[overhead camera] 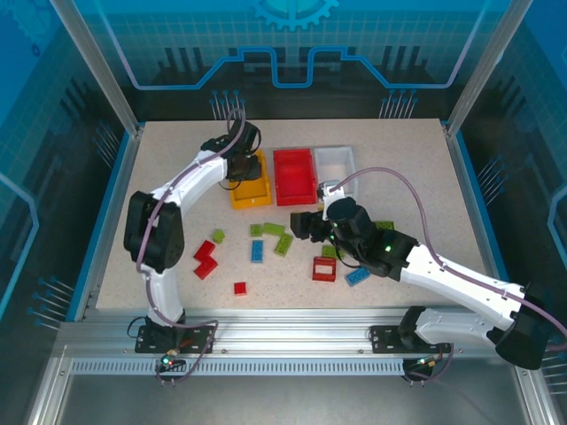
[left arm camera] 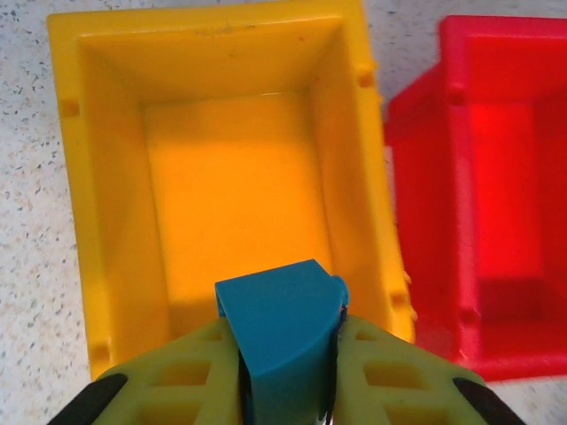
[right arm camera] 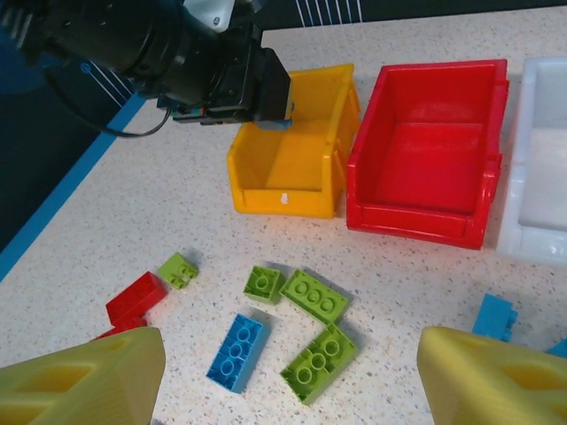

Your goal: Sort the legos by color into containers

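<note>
My left gripper (left arm camera: 285,354) is shut on a blue lego (left arm camera: 279,328) and hangs over the near end of the yellow-orange container (left arm camera: 89,221), which looks empty. The red container (left arm camera: 425,177) stands right beside it, and the white container (overhead camera: 335,164) is further right. My right gripper (right arm camera: 288,363) hovers open above loose legos: a blue brick (right arm camera: 236,351), three lime green bricks (right arm camera: 314,295) close together, a small green one (right arm camera: 178,269) and a red one (right arm camera: 135,297). Nothing sits between its fingers.
More legos lie on the speckled table: red pieces (overhead camera: 205,259) at the left, a small red one (overhead camera: 240,288) near the front, a red block (overhead camera: 324,268) and a blue brick (overhead camera: 358,276) under the right arm. Blue walls edge the table.
</note>
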Robot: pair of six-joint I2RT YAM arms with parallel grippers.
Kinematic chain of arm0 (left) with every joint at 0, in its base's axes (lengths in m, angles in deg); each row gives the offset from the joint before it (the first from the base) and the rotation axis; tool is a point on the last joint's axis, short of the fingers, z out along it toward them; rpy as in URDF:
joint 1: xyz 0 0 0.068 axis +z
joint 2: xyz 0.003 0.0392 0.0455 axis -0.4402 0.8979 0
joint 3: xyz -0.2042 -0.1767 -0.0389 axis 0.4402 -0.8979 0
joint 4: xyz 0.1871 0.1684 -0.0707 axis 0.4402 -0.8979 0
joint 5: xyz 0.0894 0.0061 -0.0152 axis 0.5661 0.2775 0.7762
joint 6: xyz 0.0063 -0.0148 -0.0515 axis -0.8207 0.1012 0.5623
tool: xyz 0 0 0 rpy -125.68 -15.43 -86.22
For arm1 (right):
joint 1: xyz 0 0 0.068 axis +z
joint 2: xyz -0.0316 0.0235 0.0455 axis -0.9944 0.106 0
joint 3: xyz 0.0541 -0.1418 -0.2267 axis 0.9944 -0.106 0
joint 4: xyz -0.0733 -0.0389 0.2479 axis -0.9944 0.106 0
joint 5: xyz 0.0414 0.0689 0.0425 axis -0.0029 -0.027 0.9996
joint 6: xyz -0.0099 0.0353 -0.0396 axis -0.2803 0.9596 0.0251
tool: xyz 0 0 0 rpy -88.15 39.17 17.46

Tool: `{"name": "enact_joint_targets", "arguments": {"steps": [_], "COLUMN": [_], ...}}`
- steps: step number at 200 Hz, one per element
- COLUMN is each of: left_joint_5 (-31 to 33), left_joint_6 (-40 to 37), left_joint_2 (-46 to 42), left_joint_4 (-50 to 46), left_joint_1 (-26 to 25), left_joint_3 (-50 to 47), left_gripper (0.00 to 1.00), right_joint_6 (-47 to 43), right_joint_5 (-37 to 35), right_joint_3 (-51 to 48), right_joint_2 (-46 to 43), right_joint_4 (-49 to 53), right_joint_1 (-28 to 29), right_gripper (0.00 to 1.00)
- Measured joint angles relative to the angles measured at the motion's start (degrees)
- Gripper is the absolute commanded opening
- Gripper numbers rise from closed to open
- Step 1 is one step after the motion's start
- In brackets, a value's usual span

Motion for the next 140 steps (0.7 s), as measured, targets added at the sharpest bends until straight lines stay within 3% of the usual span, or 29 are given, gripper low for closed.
{"name": "enact_joint_targets", "arguments": {"steps": [19,52,87,116,140], "left_joint_5": [0.0,-0.2,-1.6,-2.6,-3.1], "left_joint_6": [0.0,0.0,0.2,1.0,1.8], "left_joint_2": [3.3,5.3,4.6,-0.7,-10.4], "left_joint_4": [-0.5,-1.7,-1.1,-0.4,2.0], "left_joint_1": [1.3,2.4,2.3,2.1,0.1], "left_joint_3": [1.6,1.6,0.5,-4.3,-11.4], "left_gripper": [0.30,0.47,0.54,0.58,0.61], "right_joint_6": [1.0,4.5,9.4,12.4,14.0], "right_joint_5": [-0.2,-1.0,-1.4,-0.4,1.0], "right_joint_3": [0.0,-0.2,-3.3,-6.1,-6.9], "right_joint_2": [0.5,1.9,2.8,3.5,6.8], "right_joint_4": [3.1,12.1,22.5,27.0,27.0], "right_joint_1": [-0.4,-0.4,-0.4,-0.4,-0.7], "right_gripper": [0.74,0.62,0.53,0.42,0.37]}}
